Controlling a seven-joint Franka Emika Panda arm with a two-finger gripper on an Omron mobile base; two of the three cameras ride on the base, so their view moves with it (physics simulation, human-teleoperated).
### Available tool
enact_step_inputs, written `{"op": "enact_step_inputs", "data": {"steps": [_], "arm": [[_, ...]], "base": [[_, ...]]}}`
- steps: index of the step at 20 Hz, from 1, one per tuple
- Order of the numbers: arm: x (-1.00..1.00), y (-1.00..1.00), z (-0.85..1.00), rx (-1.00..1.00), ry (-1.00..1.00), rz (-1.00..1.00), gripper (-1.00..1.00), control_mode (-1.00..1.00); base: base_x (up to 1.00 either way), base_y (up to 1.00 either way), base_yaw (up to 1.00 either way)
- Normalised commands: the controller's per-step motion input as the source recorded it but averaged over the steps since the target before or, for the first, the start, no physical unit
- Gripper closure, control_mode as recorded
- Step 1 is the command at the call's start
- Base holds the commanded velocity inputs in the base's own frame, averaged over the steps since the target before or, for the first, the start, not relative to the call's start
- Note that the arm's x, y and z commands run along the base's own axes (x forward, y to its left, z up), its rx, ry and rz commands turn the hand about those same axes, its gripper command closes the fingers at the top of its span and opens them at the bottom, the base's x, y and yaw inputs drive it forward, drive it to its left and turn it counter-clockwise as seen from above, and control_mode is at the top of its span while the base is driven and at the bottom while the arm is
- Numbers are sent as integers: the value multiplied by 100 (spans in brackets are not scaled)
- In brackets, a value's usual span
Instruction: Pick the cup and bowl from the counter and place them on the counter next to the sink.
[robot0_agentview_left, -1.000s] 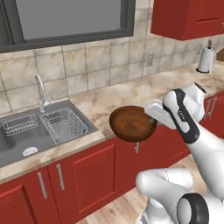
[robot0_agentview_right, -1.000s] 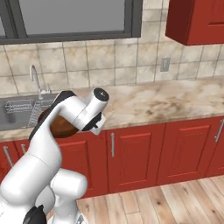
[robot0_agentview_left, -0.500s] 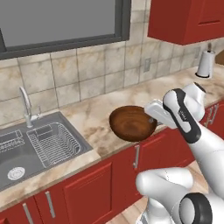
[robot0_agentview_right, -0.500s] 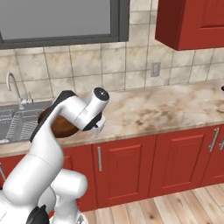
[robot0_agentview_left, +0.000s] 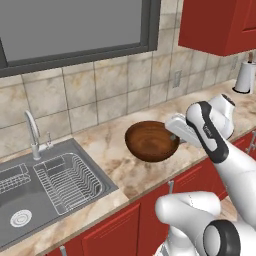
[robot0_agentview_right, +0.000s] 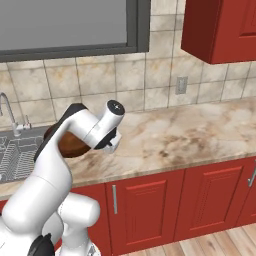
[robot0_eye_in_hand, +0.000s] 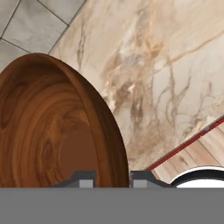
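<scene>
Step in hand: carrying the bowl toward the sink. Jaws are pinched on the bowl's rim; in the hand view the rim runs down between the two fingertips, so the gripper is closed on it. In the left base view the gripper sits at the bowl's right edge.

Bowl is up in the air, tilted, above the counter and well right of the sink. It does not touch the stone as far as I can tell. In the right base view the bowl peeks out behind the arm, just right of the sink.

Faucet stands at the sink's back edge, wire rack inside the basin. Paper towel roll stands far right of the sink, out of the way. Cup location: cannot tell.

Judgement: bowl half of the task is mid-transport, placing not done. Next move calls for bringing the bowl closer to the sink's right rim, over bare counter between the basin edge and the bowl's present spot, levelling it, lowering until the base sits flat, then releasing. Risks: a rim pinch on a tilted bowl could slip, and lowering too far left puts it into the basin.
</scene>
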Motion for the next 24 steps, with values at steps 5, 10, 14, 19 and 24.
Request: {"op": "enact_step_inputs", "data": {"steps": [5,10,14,19,24], "arm": [[0,0,0,0,0,0,100,100],[0,0,0,0,0,0,100,100],[0,0,0,0,0,0,100,100],[0,7,0,0,0,-1,100,-100],[0,32,-2,0,3,-4,100,-100]], "base": [[0,0,0],[0,0,0],[0,13,-1],[0,39,-6],[0,0,0]]}}
